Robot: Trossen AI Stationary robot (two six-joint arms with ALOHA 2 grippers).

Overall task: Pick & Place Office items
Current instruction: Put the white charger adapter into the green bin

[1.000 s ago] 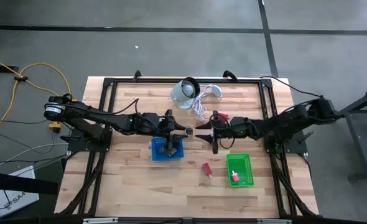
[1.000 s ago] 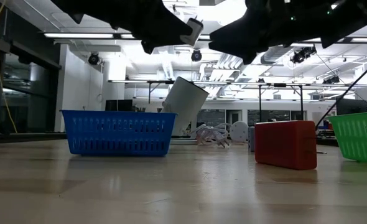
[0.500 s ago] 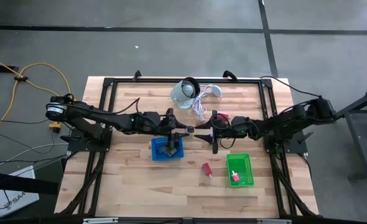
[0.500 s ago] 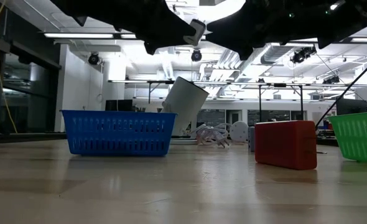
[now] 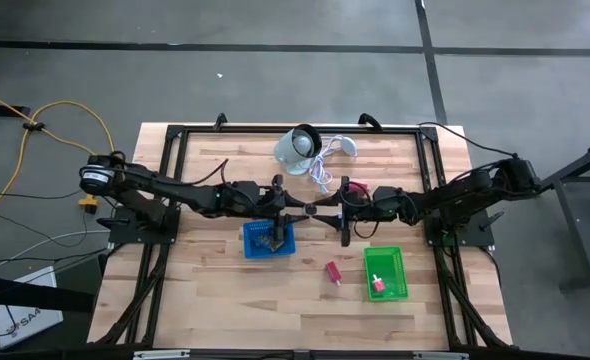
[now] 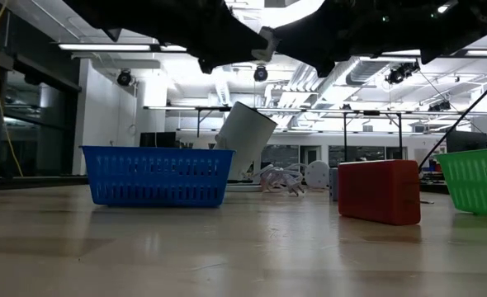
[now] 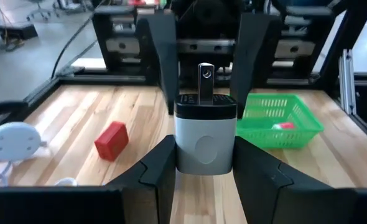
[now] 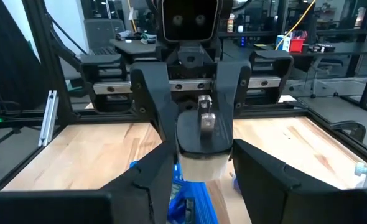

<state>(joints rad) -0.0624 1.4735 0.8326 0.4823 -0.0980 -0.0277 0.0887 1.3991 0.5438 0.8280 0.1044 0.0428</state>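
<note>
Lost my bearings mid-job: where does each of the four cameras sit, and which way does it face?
High: overhead, straight down; both arms meet above the table.
Low: table height, looking across; arms dark overhead.
Left wrist: faces the right arm; own left gripper holds a grey adapter.
Right wrist: faces the left arm; right gripper at the same adapter.
Shared: high, low and left wrist show the red block.

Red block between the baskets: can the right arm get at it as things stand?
Probably not yet. The red block lies bare on the wood, but the right gripper is mid-table, meeting the left gripper, which holds a grey plug.
</note>
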